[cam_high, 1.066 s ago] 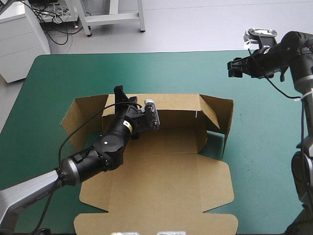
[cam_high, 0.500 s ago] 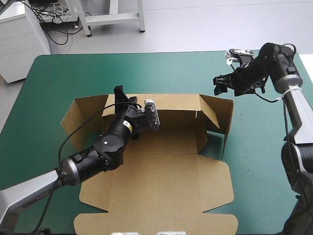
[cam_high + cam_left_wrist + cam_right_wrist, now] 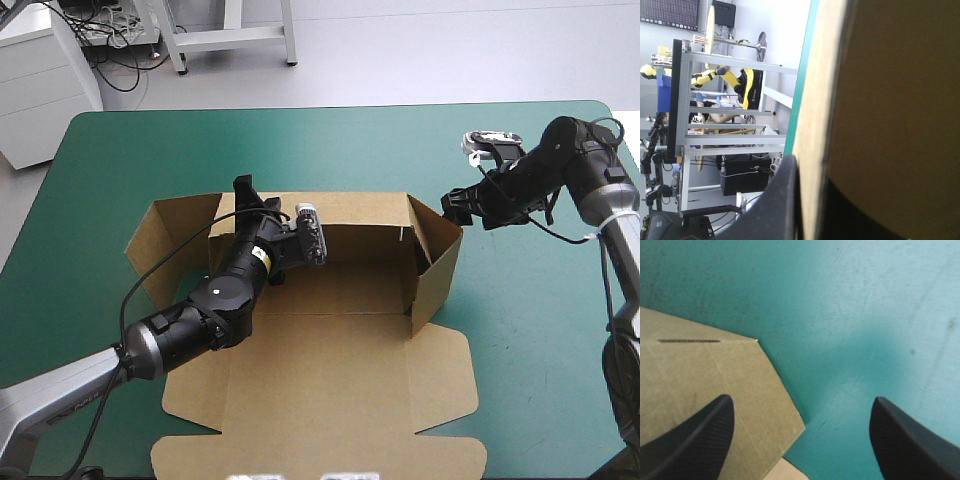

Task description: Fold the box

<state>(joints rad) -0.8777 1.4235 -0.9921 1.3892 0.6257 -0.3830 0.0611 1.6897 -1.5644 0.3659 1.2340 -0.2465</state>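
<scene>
The brown box [image 3: 330, 370] lies mid-table with its lid flat toward the near edge and its back wall [image 3: 350, 215] raised. My left gripper [image 3: 246, 196] is shut on the left end of that wall. In the left wrist view the board [image 3: 890, 100] stands edge-on between the black fingers [image 3: 782, 200]. The right side wall [image 3: 437, 270] stands upright. My right gripper [image 3: 458, 206] is open at its top outer corner. In the right wrist view the gripper [image 3: 800, 437] straddles the flap's corner [image 3: 705, 375], one finger over the board, the other over the teal-green cover [image 3: 865, 315].
The box's left side flap [image 3: 165, 240] lies splayed outward on the cover. Teal-green cover [image 3: 330, 145] shows between the back wall and the table's far edge. A white cabinet [image 3: 40, 80] and metal frame legs [image 3: 230, 35] stand beyond the far edge.
My right arm came down and toward the left to the box's right side. The right wall, splayed outward earlier, now stands upright. The left arm has not moved.
</scene>
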